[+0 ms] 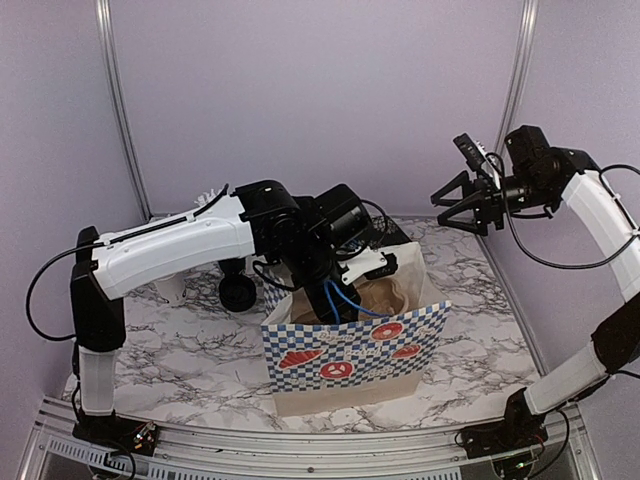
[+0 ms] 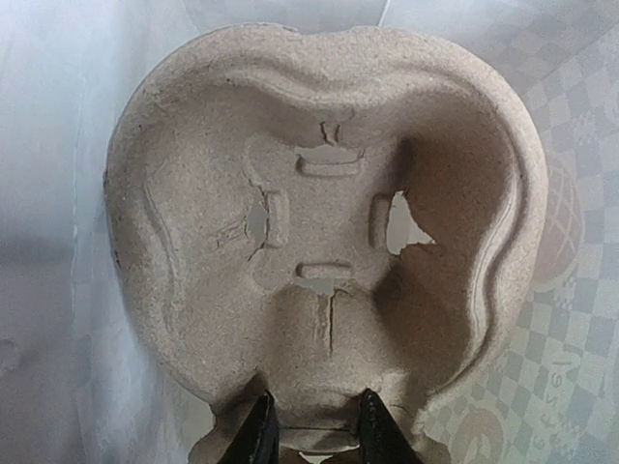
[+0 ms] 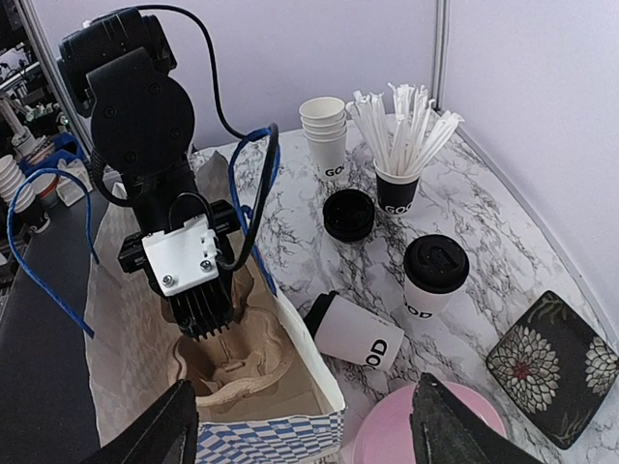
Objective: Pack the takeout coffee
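Observation:
Two white lidded coffee cups show in the right wrist view: one upright, one lying on its side beside the bag. A blue-checked paper bag stands open, and it shows in the right wrist view too. A brown pulp cup carrier is inside it, also seen from the right wrist. My left gripper reaches down into the bag and is partly open at the carrier's near edge. My right gripper is open and empty, high above the table's far right.
A nested stack of plain cups, a black cup of white straws and a stack of black lids stand behind the coffees. A pink plate and a floral black square lie near the back wall.

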Available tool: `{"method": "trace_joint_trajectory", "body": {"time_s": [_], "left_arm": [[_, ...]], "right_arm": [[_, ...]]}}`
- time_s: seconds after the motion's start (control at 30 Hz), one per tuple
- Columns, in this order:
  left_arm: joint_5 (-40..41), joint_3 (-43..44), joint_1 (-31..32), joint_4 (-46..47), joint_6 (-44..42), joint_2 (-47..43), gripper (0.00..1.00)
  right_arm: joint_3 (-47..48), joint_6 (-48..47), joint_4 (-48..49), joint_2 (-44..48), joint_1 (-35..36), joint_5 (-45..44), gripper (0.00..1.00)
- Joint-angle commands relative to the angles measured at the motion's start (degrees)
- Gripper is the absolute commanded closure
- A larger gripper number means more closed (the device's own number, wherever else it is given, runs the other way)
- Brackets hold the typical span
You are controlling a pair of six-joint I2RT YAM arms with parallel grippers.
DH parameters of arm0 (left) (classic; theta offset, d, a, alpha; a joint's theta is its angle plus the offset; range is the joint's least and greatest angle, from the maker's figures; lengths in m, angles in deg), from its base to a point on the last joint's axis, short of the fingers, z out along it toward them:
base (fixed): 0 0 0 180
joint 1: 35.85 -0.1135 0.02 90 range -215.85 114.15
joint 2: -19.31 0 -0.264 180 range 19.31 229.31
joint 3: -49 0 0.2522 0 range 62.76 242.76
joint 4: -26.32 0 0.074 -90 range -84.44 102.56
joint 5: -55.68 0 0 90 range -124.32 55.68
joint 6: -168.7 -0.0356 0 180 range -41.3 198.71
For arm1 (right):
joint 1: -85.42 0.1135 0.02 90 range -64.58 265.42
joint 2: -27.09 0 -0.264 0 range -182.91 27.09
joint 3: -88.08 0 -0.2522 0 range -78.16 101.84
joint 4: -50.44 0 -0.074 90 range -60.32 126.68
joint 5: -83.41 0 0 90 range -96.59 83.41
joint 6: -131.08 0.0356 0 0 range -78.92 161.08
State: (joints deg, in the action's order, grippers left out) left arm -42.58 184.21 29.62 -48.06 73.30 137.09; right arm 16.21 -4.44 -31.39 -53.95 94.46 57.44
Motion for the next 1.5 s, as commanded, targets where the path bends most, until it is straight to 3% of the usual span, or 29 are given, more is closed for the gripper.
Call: {"method": "trace_joint_trajectory", "body": {"time_s": [0.0,0.47,0.77,0.87,1.0,1.17,1.47], "left_arm": [[3.8,1.5,1.3,-4.2,-0.1,2.6,0.71],[3.3,5.5,2.5,-4.3,-0.5,1.9,0.52],[-3.1,11.7,2.7,0.7,-1.3,-12.4,0.46],[0.3,8.9,2.7,2.6,-2.1,-17.7,0.40],[11.2,3.9,1.9,2.8,-2.8,-21.0,0.28],[12.6,0.0,-1.3,2.6,-3.3,-19.2,0.23],[9.2,2.4,-5.6,1.3,-4.7,-10.5,0.27]], "right_arm": [[-0.6,-1.3,0.3,0.2,-0.4,1.0,0.27],[-2.5,-1.3,0.4,0.8,-0.4,1.3,0.27],[-5.4,-1.3,1.1,1.4,-0.4,2.0,0.27],[-5.6,-1.7,0.9,1.4,-0.5,2.5,0.27],[-6.2,-1.9,1.2,1.8,-0.4,2.2,0.27],[-6.7,-2.2,1.4,1.8,-0.4,1.6,0.27],[-7.8,-3.0,1.1,2.3,-0.4,0.5,0.27]]}}
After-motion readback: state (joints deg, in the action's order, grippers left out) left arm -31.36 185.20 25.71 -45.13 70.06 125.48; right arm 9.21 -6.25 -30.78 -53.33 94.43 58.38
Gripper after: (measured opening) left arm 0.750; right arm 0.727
